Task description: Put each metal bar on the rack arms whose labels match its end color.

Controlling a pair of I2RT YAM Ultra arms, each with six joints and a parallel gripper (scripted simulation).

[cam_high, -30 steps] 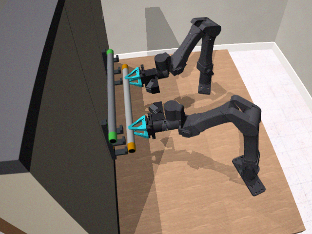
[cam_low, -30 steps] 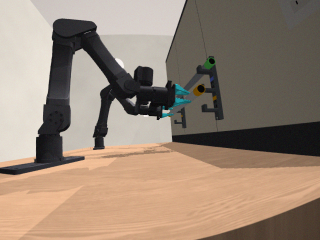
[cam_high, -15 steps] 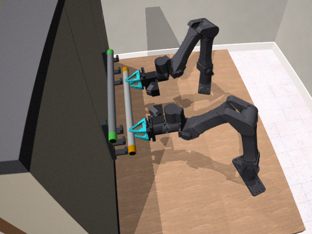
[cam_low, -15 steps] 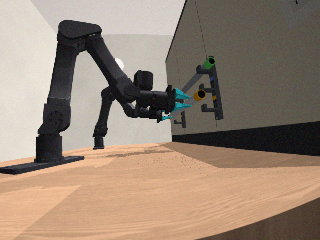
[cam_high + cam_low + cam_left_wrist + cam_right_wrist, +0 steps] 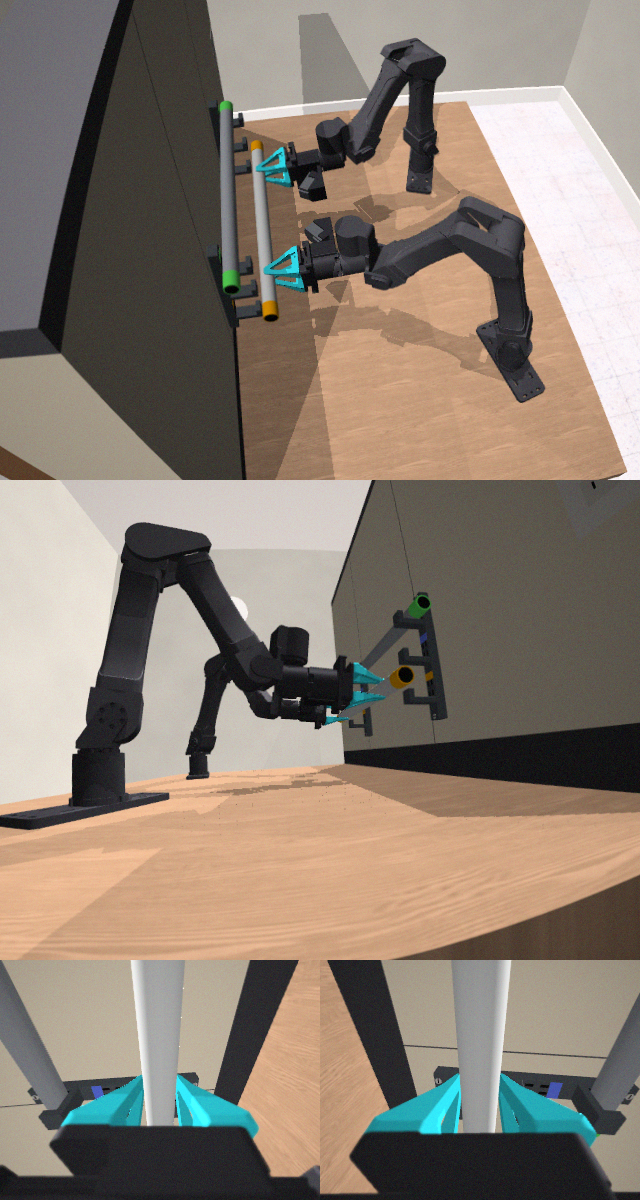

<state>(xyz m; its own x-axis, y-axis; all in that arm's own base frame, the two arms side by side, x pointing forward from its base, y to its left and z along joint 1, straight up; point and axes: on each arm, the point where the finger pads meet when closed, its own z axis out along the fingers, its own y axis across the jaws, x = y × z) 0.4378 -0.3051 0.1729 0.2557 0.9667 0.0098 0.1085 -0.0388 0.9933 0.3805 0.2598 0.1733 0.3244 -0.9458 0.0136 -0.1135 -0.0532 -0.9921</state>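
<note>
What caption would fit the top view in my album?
Two robot claws grip an orange-ended bar in front of a wall rack holding a green-ended bar.
</note>
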